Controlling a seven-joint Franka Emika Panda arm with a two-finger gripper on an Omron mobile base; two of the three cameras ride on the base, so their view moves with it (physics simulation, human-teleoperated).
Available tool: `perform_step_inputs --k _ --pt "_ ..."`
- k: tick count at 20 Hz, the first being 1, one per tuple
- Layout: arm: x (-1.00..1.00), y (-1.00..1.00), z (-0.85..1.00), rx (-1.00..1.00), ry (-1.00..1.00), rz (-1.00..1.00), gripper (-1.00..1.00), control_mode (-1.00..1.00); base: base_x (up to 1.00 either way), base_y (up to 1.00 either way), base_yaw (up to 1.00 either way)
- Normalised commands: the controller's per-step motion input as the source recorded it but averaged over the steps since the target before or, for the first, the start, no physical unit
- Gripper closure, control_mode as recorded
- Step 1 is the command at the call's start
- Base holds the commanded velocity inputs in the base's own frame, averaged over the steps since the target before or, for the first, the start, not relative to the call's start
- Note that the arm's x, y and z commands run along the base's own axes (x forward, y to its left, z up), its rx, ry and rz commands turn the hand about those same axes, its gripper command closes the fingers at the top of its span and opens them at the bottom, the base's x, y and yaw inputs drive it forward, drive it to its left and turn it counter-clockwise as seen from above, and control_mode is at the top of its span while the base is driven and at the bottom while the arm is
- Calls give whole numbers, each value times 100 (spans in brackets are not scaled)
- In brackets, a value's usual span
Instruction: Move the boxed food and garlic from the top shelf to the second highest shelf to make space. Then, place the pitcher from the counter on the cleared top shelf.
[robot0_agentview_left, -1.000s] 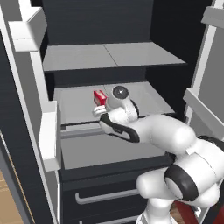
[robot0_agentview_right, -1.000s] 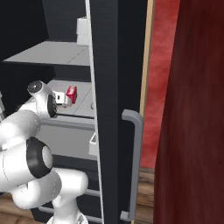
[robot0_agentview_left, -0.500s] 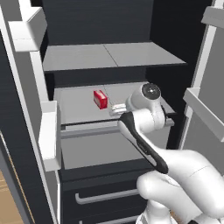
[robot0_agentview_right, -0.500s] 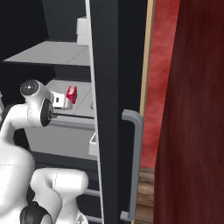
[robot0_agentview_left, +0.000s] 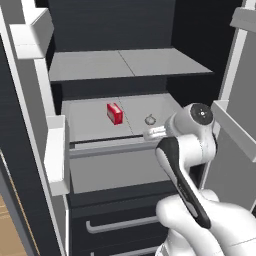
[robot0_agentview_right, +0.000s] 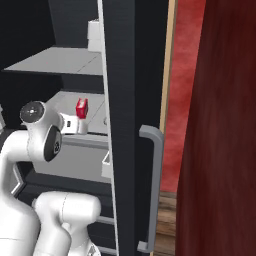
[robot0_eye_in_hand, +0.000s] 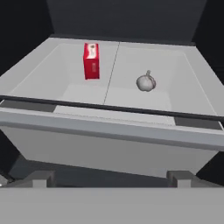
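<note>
The boxed food (robot0_agentview_left: 114, 113) is a red carton standing on the second highest shelf (robot0_agentview_left: 90, 122), with the garlic (robot0_agentview_left: 149, 120) to its right on the same slab. The top shelf (robot0_agentview_left: 125, 65) above them is bare. My gripper (robot0_agentview_left: 154, 133) hangs in front of that lower shelf's front edge, apart from both things. In the hand view the boxed food (robot0_eye_in_hand: 91, 60) and the garlic (robot0_eye_in_hand: 146, 82) lie beyond the shelf's rim (robot0_eye_in_hand: 109, 109), and my gripper (robot0_eye_in_hand: 111, 178) is open with nothing between its tips. The right base view shows the boxed food (robot0_agentview_right: 81, 108) just past my gripper (robot0_agentview_right: 75, 125). The pitcher and the counter are out of view.
The open fridge door with its grey handle (robot0_agentview_right: 151, 190) stands close on the right. Door bins (robot0_agentview_left: 56, 155) line the left door, and another bin (robot0_agentview_left: 232, 127) juts out at the right. Dark drawers (robot0_agentview_left: 115, 225) sit below the shelves. A red wall (robot0_agentview_right: 185, 90) lies beyond the door.
My hand has drawn back and to the right, away from the red carton and out of the shelf. The garlic now shows uncovered. The jaws have stayed open.
</note>
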Motion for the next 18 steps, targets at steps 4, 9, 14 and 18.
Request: perform_step_inputs --k 4,9,14,18 --pt "-14 0 11 -2 1 -7 -100 -100 0 0 0" --pt "0 0 4 0 0 -2 -100 -100 0 0 0" --pt "1 0 0 0 0 0 -100 100 0 0 0" --pt "0 0 0 0 0 0 -100 100 -39 1 1"
